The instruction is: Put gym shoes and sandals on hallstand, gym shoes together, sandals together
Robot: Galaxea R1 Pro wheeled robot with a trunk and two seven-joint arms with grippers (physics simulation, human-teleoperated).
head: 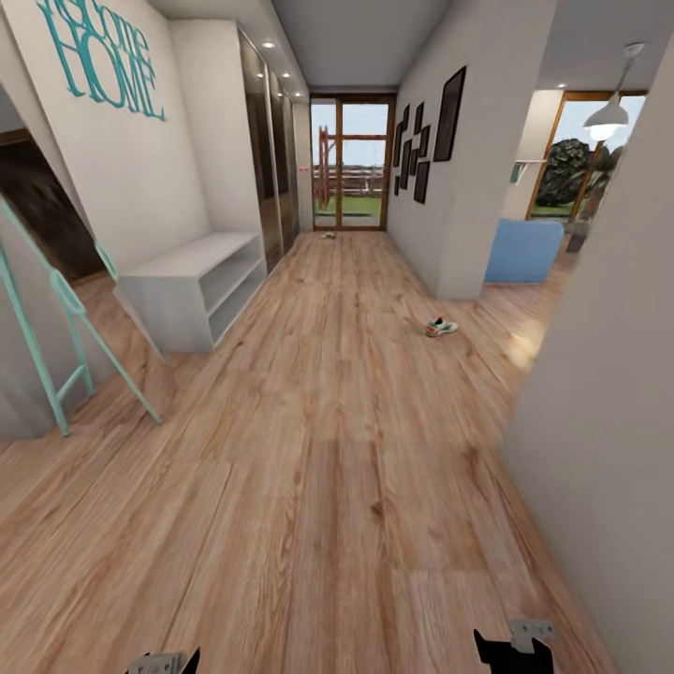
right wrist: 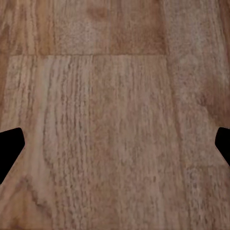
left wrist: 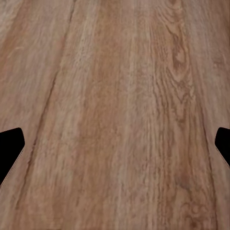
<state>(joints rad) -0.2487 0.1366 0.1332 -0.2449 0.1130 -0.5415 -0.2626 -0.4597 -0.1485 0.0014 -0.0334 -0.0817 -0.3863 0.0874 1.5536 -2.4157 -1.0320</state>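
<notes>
The robot is on its approach: one gym shoe [head: 441, 327] lies on the corridor floor [head: 328, 449] ahead right, well apart from the shoe rack [head: 192, 285] at left. Both grippers' jaws stand apart, empty. Next, it should drive closer.

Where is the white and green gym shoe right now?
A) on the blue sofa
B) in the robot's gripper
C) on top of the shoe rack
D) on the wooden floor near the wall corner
D: the gym shoe lies on the corridor floor by the corner of the right-hand wall, well away from the hallstand, whose top and shelves look bare.
</notes>
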